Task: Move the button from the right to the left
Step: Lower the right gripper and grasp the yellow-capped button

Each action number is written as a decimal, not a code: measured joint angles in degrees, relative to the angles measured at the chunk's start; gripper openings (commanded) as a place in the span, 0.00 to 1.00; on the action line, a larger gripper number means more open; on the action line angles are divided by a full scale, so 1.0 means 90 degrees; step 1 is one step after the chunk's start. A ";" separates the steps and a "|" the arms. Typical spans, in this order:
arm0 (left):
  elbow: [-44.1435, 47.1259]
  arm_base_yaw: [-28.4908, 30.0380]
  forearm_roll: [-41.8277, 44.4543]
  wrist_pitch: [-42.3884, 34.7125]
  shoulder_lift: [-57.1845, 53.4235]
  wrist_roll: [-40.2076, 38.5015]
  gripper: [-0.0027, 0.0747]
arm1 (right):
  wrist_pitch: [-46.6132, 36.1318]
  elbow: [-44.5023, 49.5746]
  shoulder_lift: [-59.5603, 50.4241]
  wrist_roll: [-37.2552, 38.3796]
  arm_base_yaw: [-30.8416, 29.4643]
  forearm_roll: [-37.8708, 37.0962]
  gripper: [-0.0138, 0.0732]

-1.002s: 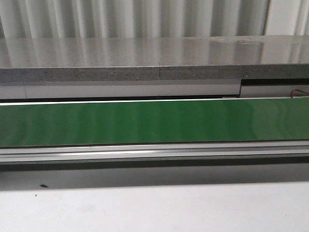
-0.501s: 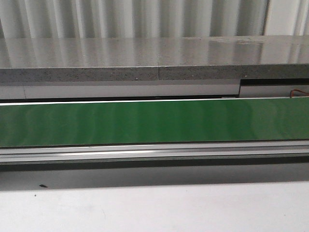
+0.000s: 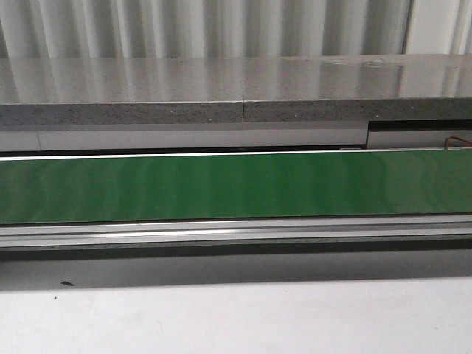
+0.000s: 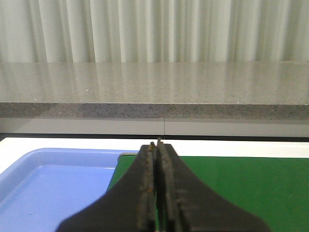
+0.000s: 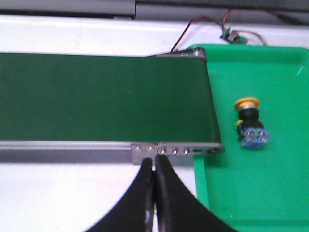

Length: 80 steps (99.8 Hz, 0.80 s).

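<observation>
Both hands pinched empty: left (image 4: 155, 145), right (image 5: 153, 164); button (image 5: 250, 123) on green tray (image 5: 270, 193) beside belt (image 5: 101, 96).

I think I am working in a small factory test room or lab, because a long green conveyor belt (image 3: 236, 188) with a shiny metal rail (image 3: 236, 232) runs right across in front of me. Behind it sits a grey speckled stone shelf (image 3: 221, 88) and a wall of white ribbed sheets (image 3: 221, 26). There are plastic sorting trays too, a blue tray (image 4: 53, 186) and a green tray (image 5: 270, 193), and loose red and black wires (image 5: 193, 29) near the belt's end (with a tiny circuit board).
</observation>
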 measured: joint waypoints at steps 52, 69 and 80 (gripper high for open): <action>0.0000 0.0000 0.0000 0.0000 0.0000 0.0000 0.01 | 0.1010 -0.0014 0.1501 0.0000 0.0000 0.0096 0.83; 0.0000 0.0000 0.0000 0.0000 0.0000 0.0000 0.01 | 0.1395 -0.0402 0.1938 0.0000 0.0000 0.0158 0.82; 0.0000 0.0000 0.0000 0.0000 0.0000 0.0000 0.01 | 0.1583 -0.0873 0.2275 0.0000 0.0000 0.0146 0.82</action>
